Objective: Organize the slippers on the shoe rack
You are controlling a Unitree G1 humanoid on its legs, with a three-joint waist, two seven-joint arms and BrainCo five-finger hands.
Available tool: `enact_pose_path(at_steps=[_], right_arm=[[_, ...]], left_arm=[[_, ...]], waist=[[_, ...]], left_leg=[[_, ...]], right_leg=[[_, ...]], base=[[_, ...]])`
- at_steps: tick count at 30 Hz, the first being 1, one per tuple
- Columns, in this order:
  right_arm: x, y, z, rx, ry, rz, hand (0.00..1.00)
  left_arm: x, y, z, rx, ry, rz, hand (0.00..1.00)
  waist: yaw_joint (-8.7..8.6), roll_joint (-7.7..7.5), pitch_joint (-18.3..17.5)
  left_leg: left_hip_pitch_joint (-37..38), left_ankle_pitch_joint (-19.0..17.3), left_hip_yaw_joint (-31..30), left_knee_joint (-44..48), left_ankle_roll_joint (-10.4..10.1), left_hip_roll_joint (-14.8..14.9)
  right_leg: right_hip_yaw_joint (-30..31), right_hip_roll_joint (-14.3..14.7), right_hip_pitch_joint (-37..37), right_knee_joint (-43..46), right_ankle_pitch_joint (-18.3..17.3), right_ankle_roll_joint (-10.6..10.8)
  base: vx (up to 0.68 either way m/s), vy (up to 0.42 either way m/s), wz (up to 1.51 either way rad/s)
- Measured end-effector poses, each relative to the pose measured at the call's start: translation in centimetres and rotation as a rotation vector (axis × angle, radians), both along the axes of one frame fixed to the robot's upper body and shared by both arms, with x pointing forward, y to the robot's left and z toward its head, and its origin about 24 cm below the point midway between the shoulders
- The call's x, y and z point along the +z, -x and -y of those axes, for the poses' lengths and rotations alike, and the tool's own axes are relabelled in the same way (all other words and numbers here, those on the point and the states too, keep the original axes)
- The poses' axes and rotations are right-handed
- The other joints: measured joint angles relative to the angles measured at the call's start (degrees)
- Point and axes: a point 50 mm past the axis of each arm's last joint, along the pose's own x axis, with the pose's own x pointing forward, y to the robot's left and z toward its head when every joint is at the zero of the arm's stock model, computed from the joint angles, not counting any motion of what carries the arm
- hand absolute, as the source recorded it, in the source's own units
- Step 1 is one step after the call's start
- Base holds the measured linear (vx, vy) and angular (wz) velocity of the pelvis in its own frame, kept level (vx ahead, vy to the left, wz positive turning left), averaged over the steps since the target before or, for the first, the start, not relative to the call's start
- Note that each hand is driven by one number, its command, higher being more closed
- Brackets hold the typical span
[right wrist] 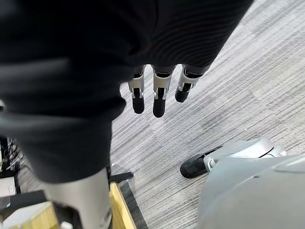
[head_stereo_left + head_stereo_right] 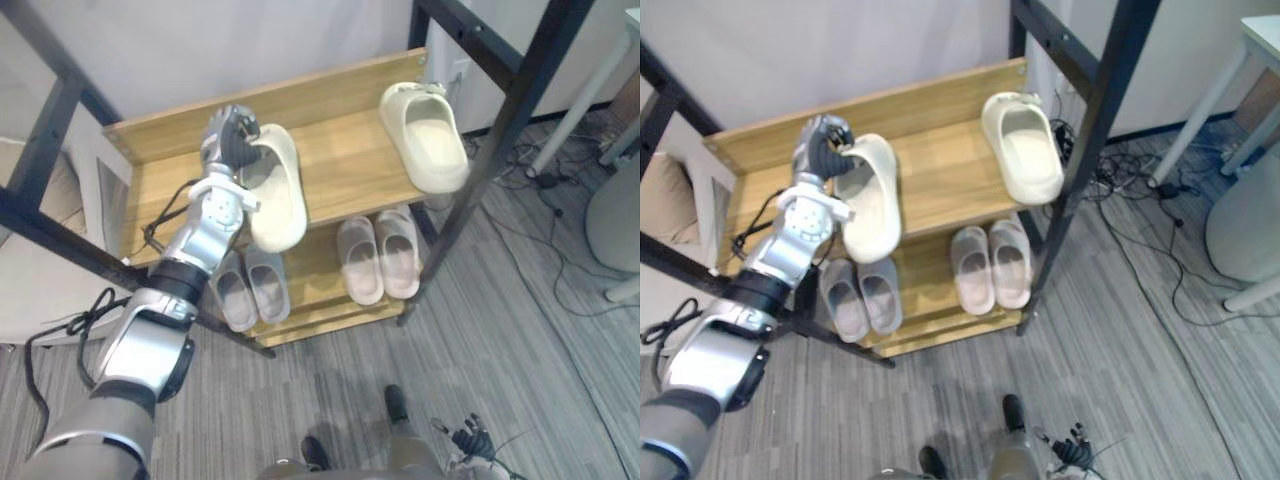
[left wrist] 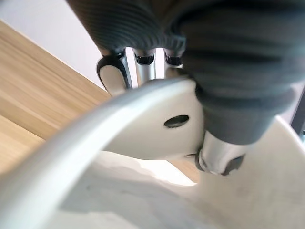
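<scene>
**A:** How far along is it? The grey slippers (image 2: 250, 288) look paired up on the shoe rack's (image 2: 340, 110) lower shelf. The top shelf isn't done: right cream slipper (image 2: 428, 135) sits at the right edge, well apart from the left cream slipper (image 2: 278, 195).

**B:** Left hand (image 2: 232, 135) is grasping that one. Its wrist view shows the fingers pinching the rim. Right hand (image 1: 155, 93) dangles relaxed over the floor.

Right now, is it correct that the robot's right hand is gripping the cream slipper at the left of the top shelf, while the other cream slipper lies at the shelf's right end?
Not quite: the left hand grips that cream slipper at the left of the top shelf, as the left eye view shows. The other cream slipper does lie at the right end.
</scene>
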Motion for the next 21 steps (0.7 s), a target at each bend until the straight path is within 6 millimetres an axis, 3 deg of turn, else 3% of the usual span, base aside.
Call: enact_pose_path(at_steps=[10,21], right_arm=[[0.6,-0.7,0.1,-0.002,0.017,0.039,0.0],[1.1,-1.9,-1.4,0.013,-0.006,0.095,0.0]], left_arm=[[1.9,-0.2,2.9,-0.063,0.069,0.061,1.0],[3.1,-0.7,5.5,-0.107,0.122,0.068,1.0]], waist=[[-0.81,0.18,1.4],[-1.3,-0.19,2.0]], left_leg=[[-0.6,-2.8,2.9,3.2,0.4,0.2],[-0.5,-4.3,5.2,4.2,0.6,0.2]], right_leg=[[2.9,0.0,-1.0,0.0,0.4,0.6],[5.0,0.1,-1.8,-0.1,0.5,0.7]], base=[[0.02,0.033,-0.16],[0.03,0.036,-0.1]])
